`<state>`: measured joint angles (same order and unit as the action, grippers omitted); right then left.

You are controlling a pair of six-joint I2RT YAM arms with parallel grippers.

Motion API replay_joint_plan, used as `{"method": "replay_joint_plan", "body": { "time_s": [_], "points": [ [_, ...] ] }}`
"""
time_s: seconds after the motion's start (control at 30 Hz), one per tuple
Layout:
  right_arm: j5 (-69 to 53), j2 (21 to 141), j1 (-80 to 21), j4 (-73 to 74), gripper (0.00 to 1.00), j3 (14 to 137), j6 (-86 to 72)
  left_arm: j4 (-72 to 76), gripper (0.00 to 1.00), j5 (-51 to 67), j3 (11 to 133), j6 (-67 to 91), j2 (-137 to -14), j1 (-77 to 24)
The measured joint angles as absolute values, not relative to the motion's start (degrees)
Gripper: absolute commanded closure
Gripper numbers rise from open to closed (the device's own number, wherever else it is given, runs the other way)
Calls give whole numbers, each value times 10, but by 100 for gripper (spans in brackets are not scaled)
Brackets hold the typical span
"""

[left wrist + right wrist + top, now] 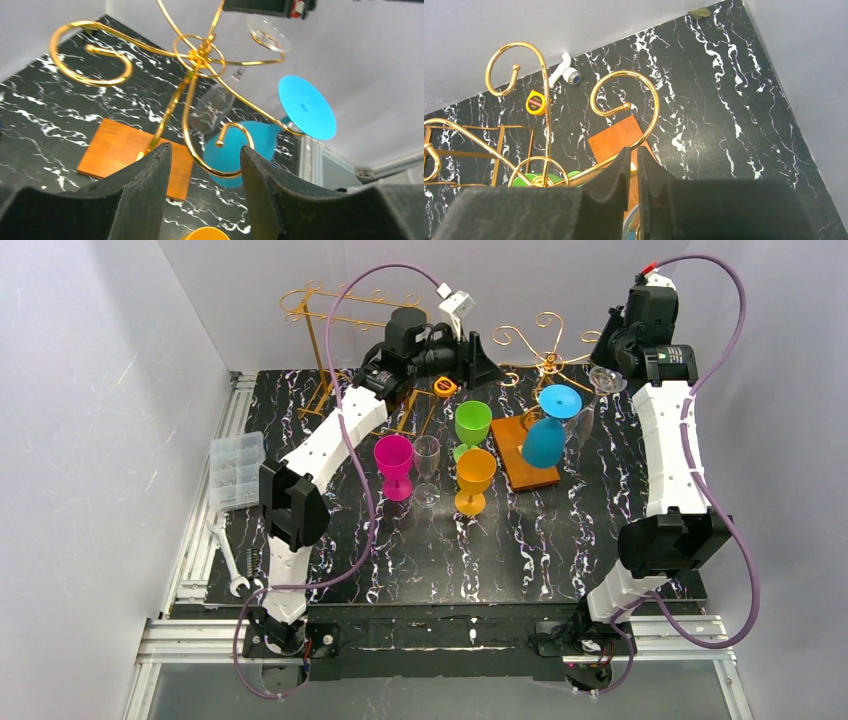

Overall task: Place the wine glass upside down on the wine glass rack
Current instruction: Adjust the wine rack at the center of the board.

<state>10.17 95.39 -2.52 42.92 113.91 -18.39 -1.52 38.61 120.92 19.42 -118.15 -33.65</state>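
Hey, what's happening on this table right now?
The right pincer is closed just above an upside-down clear wine glass at the gold rack, next to a blue glass already hanging there. The left pincer hovers open beside the rack, holding nothing.

The wine glass point(212, 106) is clear and is hanging foot up and bowl down, leaning off the vertical, in the air at the right side of the wine glass rack point(199, 54). Its round foot is sitting highest, just under the right gripper point(634, 162), whose fingers are pinching almost together. Its stem is crossing one of the rack's curled arms, and whether it is resting on that arm cannot be told. The rack is of gold wire and is standing upright on a flat wooden base toward the back of the table point(500, 560), its scrolled arms spreading from a hub atop its post.
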Motion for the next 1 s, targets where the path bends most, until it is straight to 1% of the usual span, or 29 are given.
{"method": "replay_joint_plan", "body": {
  "time_s": [0.3,0.43,0.47,0.57,0.63,0.67,0.73,0.87,1.0],
  "points": [
    [89,963,-23,418,76,1147,-178,-48,48,403,1181,196,-1155,-369],
    [84,965,-23,418,70,1150,-178,-52,47,406,1178,195,-1152,-376],
    [84,965,-23,418,68,1150,-178,-55,45,407,1177,195,-1152,-377],
    [81,965,-23,418,61,1152,-178,-69,35,410,1172,191,-1145,-379],
    [77,965,-23,416,56,1156,-179,-85,33,408,1168,183,-1135,-380],
    [76,965,-23,414,55,1158,-180,-98,30,400,1167,178,-1127,-381],
    [71,964,-23,406,54,1159,-182,-126,27,366,1167,164,-1109,-382],
    [55,957,-23,396,54,1158,-192,-160,25,305,1174,152,-1075,-372],
    [43,945,-24,391,55,1158,-197,-168,25,279,1235,162,-1087,-342]
  ]
}}
